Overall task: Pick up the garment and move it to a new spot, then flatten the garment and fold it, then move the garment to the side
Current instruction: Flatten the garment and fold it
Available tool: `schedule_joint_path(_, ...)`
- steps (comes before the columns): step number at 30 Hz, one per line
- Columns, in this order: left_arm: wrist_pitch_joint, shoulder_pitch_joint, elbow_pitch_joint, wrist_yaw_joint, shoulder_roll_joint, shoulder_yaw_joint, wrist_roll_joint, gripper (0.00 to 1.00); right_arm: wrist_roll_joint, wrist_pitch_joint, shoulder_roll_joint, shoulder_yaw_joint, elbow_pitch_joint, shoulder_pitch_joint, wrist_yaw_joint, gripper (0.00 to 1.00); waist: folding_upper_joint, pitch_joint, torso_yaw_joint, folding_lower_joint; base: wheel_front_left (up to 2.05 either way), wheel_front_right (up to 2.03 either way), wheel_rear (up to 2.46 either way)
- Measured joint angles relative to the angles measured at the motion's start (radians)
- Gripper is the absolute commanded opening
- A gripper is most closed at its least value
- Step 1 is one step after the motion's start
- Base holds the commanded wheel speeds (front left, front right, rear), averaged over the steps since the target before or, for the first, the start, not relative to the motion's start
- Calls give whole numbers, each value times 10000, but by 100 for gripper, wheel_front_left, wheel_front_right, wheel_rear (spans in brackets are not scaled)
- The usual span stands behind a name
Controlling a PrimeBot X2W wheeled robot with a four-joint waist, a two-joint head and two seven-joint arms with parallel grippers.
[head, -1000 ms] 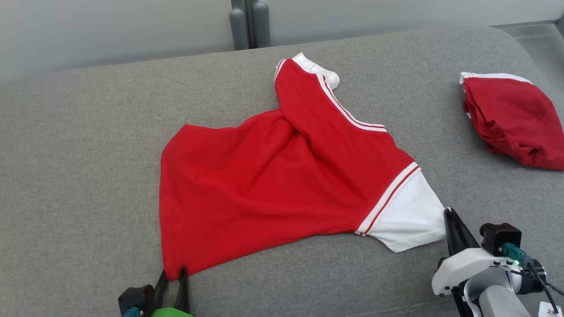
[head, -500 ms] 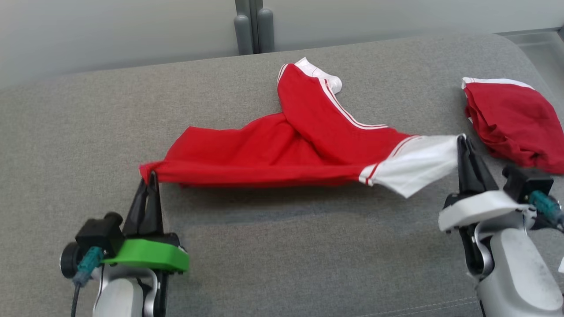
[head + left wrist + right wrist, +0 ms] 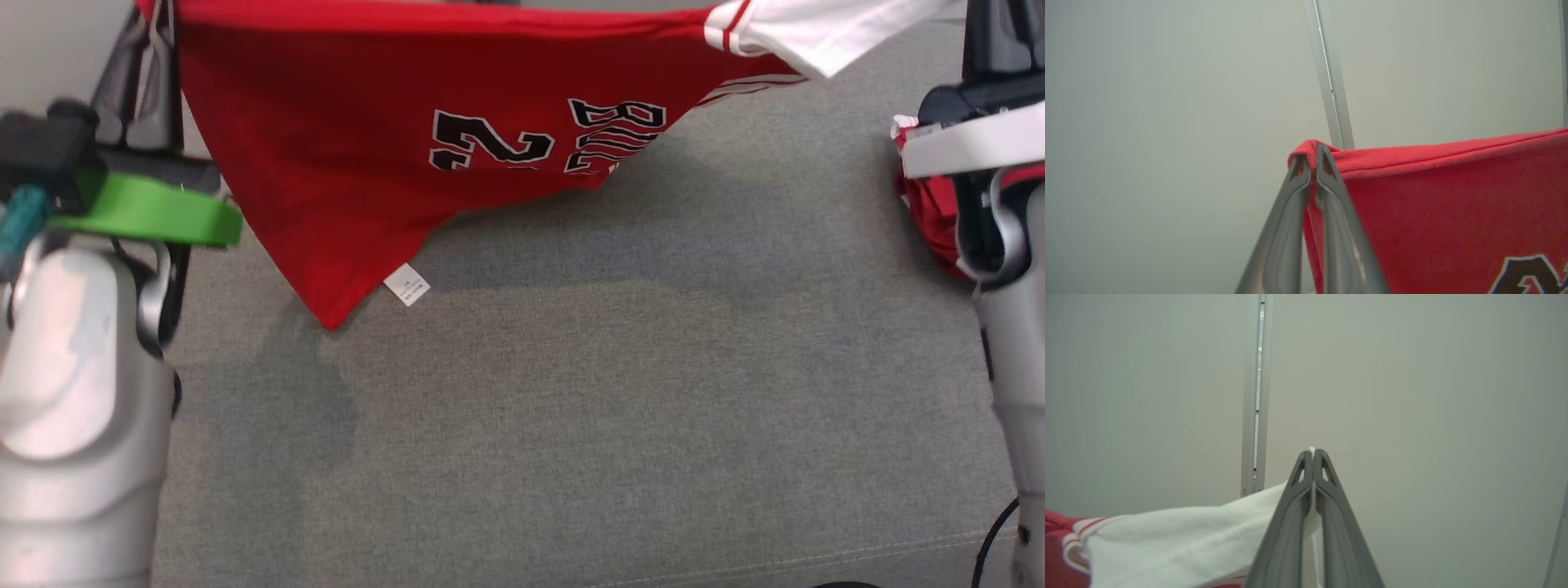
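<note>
L gripper (image 3: 1314,149) clamped on hem corner of red knit jersey w/ white sleeve (image 3: 343,122); R gripper (image 3: 1313,452) clamped on sleeve tip. Jersey hangs btwn them, off grey fabric couch (image 3: 612,408). Risk: thin pinches slip if arms spread.

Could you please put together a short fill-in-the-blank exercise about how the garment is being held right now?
1. The left hand is shut on a corner of the garment where the fabric is coloured ____.
2. The right hand is shut on the garment's sleeve, which is coloured ____.
3. In the head view, the black lettering on the garment reads ____.

Missing words: red; white; sideways.
</note>
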Motion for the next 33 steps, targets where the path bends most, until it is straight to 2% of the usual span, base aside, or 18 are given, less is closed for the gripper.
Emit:
schedule_joint_path(4, 309, -2214, 976, -15, 339, -623, 140, 0, -25, 0, -685, 675, 616, -1716, 0, 0, 0, 672, 50, 0, 0, 0, 0)
schedule_joint_path(8, 274, -4719, 2113, -21, 571, -993, 593, 0, -207, 0, -1254, 978, 1701, -4234, 4, 0, 0, 1599, 114, 0, 0, 0, 0)
schedule_joint_path(12, 19, -7152, 3058, 439, 686, -1026, 1091, 0, -683, 0, -1438, 581, 2727, -6919, 2, 0, 0, 2551, 187, 1, 0, 0, 0)
schedule_joint_path(15, -38, -8336, 3519, 819, 635, -1001, 1354, 0, -1425, 0, -1486, 251, 2987, -8521, 2, 0, 0, 3155, 245, 2, 0, 0, 0)
schedule_joint_path(19, -46, -9295, 3095, 1047, 660, -888, 1384, 0, -2274, 0, -1302, 128, 2840, -9994, 2, 0, 0, 3709, 323, 3, 0, 0, 0)
schedule_joint_path(23, -63, -9271, 2744, 953, 663, -790, 1189, 0, -2483, 0, -1137, 90, 2792, -10190, 2, 0, 0, 4023, 398, 3, 0, 0, 0)
schedule_joint_path(26, -65, -8460, 2995, 792, 610, -663, 828, 0, -2389, 0, -1258, 94, 2934, -9550, 2, 0, 0, 4229, 434, 2, 0, 0, 0)
schedule_joint_path(29, -63, -7295, 3210, 748, 336, -468, 541, 0, -1935, 0, -1452, 155, 2736, -8328, 4, 0, 0, 4461, 466, 3, 0, 0, 0)
schedule_joint_path(33, -63, -5173, 3179, 704, -151, 104, -13, 0, -920, 0, -1620, 414, 1942, -5856, 6, 0, 0, 4629, 505, 3, 0, 0, 0)
